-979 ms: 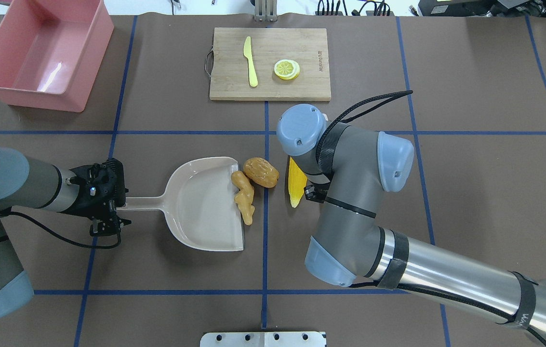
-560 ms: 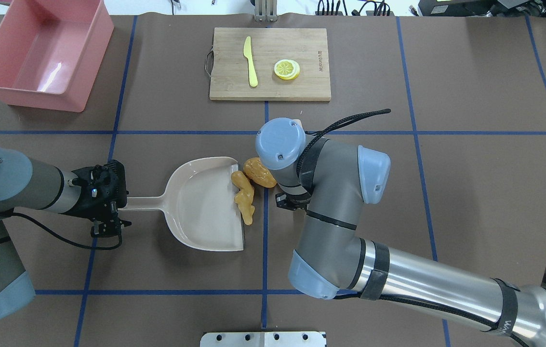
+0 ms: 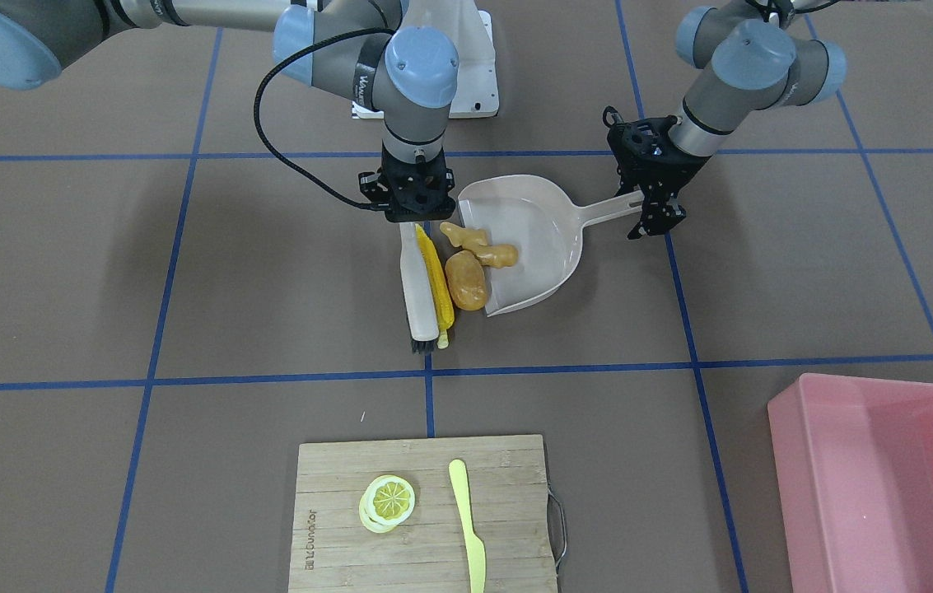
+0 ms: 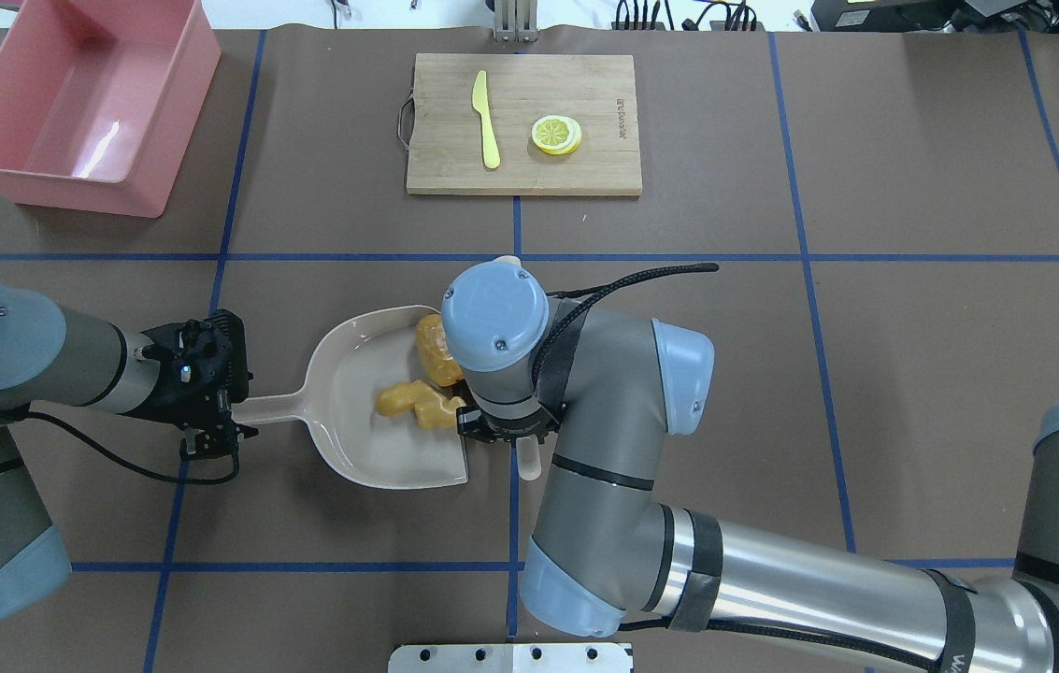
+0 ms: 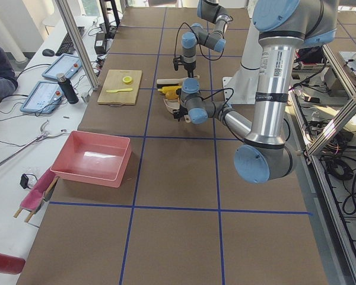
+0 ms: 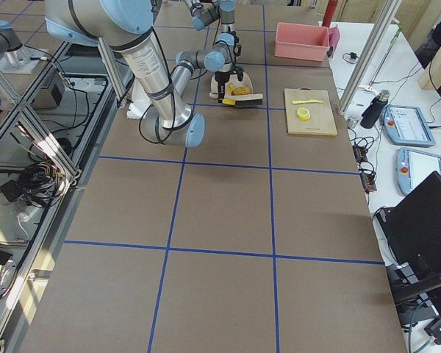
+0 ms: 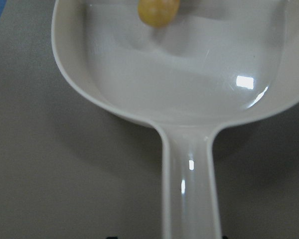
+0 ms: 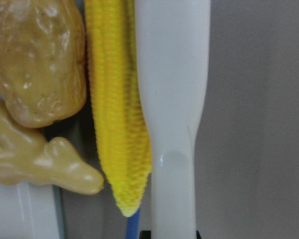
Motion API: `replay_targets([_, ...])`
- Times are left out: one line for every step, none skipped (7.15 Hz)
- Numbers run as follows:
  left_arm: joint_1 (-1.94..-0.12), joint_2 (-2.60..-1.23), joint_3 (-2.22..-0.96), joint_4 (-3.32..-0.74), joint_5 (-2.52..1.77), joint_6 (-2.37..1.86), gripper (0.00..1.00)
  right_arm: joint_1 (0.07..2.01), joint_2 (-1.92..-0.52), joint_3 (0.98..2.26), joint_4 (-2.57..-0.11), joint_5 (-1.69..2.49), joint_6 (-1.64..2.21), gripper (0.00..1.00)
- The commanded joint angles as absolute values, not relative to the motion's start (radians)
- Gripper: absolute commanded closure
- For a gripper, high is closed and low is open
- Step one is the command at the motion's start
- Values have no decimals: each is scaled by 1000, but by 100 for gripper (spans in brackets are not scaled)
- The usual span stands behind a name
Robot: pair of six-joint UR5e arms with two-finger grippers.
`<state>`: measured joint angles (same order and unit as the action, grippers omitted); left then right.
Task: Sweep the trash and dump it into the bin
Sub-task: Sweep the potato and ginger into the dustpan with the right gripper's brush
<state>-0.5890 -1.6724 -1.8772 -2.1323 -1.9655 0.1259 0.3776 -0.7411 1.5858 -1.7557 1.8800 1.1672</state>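
My left gripper (image 4: 228, 408) is closing on the handle of the beige dustpan (image 4: 351, 439), which lies flat on the table. My right gripper (image 3: 415, 216) is shut on a white brush (image 3: 419, 284) that lies along the pan's mouth. The tan ginger root (image 4: 409, 402) lies inside the pan. The brown potato (image 3: 467, 280) sits on the pan's lip. The yellow corn cob (image 3: 436, 284) lies pressed between the brush and the potato, and my right arm hides it in the overhead view. The pink bin (image 4: 80, 103) stands far left at the back.
A wooden cutting board (image 4: 585, 84) at the back centre carries a yellow-green knife (image 4: 486, 120) and a lemon slice (image 4: 556, 134). A metal plate (image 4: 510, 657) sits at the table's near edge. My right arm reaches over the table's middle.
My right arm swept the brush left to the pan's mouth. The ginger slid into the pan, the potato onto its lip, the corn followed. The dustpan shifted slightly left.
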Motion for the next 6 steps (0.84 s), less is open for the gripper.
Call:
replay_targets([-589,-1674,-1870,-2140,-1967,126,49,364,-739,1591,-1659,1885,1251,100])
replay_targets([-589,-1674,-1870,-2132,-1968,123,70,364,-739,1592,-1582,1890,1303,100])
replay_targets([-588,-1678,-1870,-2129,-1970,124,89,364,-739,1592,-1525,1891,1348,100])
replay_targets([-588,-1678,-1871,-2128,-1971,124,100,362,-742,1588,-1502,1891,1350,100])
replay_targets([-588,-1680,-1871,-2128,-1971,124,100,359,-744,1585,-1491,1899,1359,100])
replay_targets([-588,-1683,-1871,-2128,-1971,123,100,360,-749,1580,-1389,1917,1443,100])
